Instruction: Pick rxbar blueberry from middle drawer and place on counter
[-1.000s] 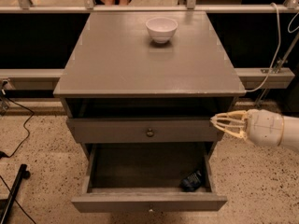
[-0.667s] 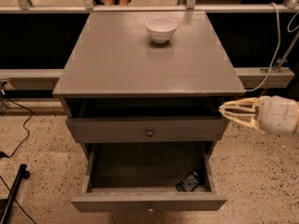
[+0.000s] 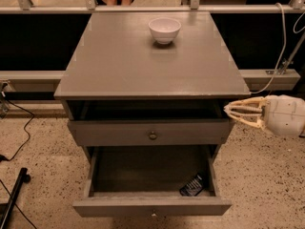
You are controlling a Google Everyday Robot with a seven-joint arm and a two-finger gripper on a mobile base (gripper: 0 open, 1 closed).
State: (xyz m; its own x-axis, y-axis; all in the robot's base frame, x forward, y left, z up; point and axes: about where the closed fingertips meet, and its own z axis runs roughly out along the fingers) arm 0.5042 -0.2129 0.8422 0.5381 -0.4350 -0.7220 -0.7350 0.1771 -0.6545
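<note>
— What do we make of the rxbar blueberry (image 3: 192, 186)?
— A small flat bar in a black and dark-blue wrapper with pale print. It lies askew on the floor of the open middle drawer (image 3: 152, 206), in the front right corner, just behind the front wall.
— Has anything changed from a second ago?
— We find the bar in the same corner. The gripper (image 3: 227, 110) sits higher now.
— And the gripper itself?
— It hangs off the right end of the upper drawer front (image 3: 114, 133), below the counter's (image 3: 143, 66) front right corner. We see nothing in it. It is half open, but we cannot tell whether it touches that front.
</note>
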